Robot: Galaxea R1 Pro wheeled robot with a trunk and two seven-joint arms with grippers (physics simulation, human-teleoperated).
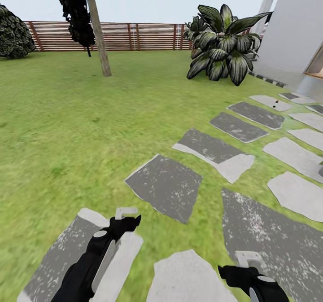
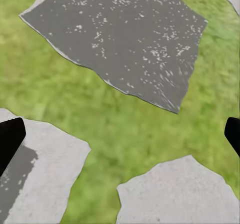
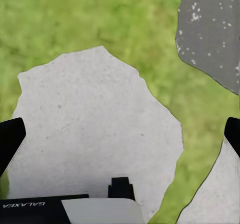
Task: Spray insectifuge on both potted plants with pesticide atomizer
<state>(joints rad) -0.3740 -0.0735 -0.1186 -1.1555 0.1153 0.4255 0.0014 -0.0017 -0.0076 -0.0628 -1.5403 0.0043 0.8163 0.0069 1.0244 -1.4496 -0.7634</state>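
Green lawn point(image 1: 67, 127) surrounds grey stepping stones point(image 1: 163, 186). Far right, a tiny dark bottle point(image 1: 275, 105), probably the atomizer, likely light, rigid; grasp its body. Left gripper point(image 1: 126, 213) and right gripper point(image 1: 249, 258) are spread, empty.

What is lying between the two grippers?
In the head view, a pale stepping stone edged by grass lies between the left gripper and right gripper.

Lawn point(image 1: 67, 127) open and flat up to tree trunk point(image 1: 99, 37); striped-leaf plant point(image 1: 224, 46) right of trunk blocks passage.
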